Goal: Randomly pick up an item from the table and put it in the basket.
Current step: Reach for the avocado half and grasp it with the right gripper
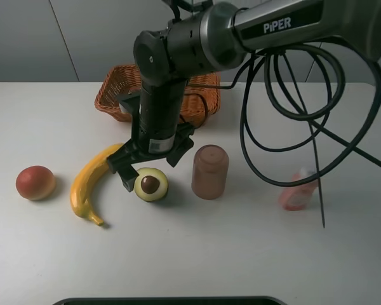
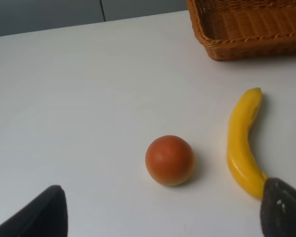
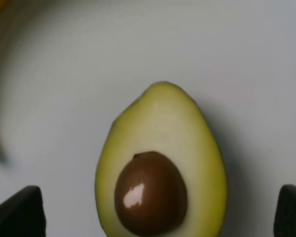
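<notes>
The halved avocado (image 1: 151,185) lies flesh up on the white table (image 1: 241,254), its brown pit showing; it fills the right wrist view (image 3: 160,173). My right gripper (image 1: 151,169) has reached across the middle and hangs just above the avocado, open, one finger on each side of it (image 3: 155,212). The wicker basket (image 1: 114,95) stands behind the arm at the back, partly hidden; its corner shows in the left wrist view (image 2: 246,49). My left gripper (image 2: 160,217) is shut and empty, low over the table's left part, out of the exterior view.
A yellow banana (image 1: 89,184) (image 2: 241,143) lies just left of the avocado. A round red-orange fruit (image 1: 35,182) (image 2: 170,160) sits at the far left. A brown cup (image 1: 209,171) stands just right of the avocado. A pink bottle (image 1: 298,190) lies further right, under black cables (image 1: 286,95).
</notes>
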